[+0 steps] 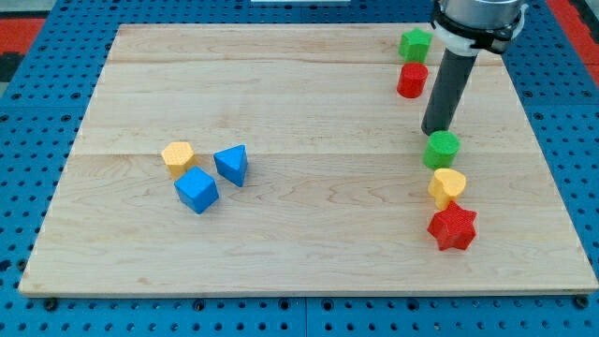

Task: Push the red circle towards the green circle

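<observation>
Single view only, set high beyond the 6 o'clock edge of the wooden surface (309,94), facing down toward 12 o'clock, near enough that the board nearly fills the frame.

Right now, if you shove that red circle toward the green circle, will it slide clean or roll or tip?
The red circle stands as a short, squat cylinder on its flat end, so it will probably slide, not roll or tip. The wooden board looks smooth, so drag seems low. My tip sits nearer the green circle, so an off-centre push might veer it.

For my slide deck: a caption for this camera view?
My tip sits between the red circle and the green circle, just above the green.
</observation>
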### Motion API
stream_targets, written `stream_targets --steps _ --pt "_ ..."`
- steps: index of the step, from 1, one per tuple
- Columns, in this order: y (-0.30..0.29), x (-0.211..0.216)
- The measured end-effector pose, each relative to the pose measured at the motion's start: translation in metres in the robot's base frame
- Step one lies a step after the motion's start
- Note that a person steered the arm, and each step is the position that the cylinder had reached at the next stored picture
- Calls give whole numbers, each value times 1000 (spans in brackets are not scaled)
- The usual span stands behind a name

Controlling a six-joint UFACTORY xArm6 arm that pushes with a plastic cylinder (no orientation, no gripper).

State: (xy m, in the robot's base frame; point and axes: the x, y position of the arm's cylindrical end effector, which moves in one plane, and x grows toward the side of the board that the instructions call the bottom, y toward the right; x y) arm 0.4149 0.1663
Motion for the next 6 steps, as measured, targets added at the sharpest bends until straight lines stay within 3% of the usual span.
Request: stream_targets --steps 1,3,4,6 --pt "0 2" --pt "30 -108" --pt "-17 -129" --pt "-39 -124"
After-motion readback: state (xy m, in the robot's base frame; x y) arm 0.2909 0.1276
